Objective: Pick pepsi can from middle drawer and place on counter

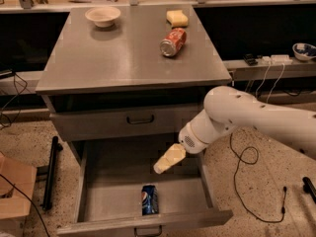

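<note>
Jaws above pepsi can in drawer

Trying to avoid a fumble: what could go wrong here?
The pepsi can sits at the front of the drawer; the gripper, hanging above and behind it, might clip the wall or knock the can. On the counter a red can lies on its side; placing nearby could roll it.

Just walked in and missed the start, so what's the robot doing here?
The robot's arm reaches over the open middle drawer, its gripper hanging just behind the pepsi can, which lies near the drawer's front, untouched. The counter holds a red soda can on its side, a bowl and a yellow block.
</note>
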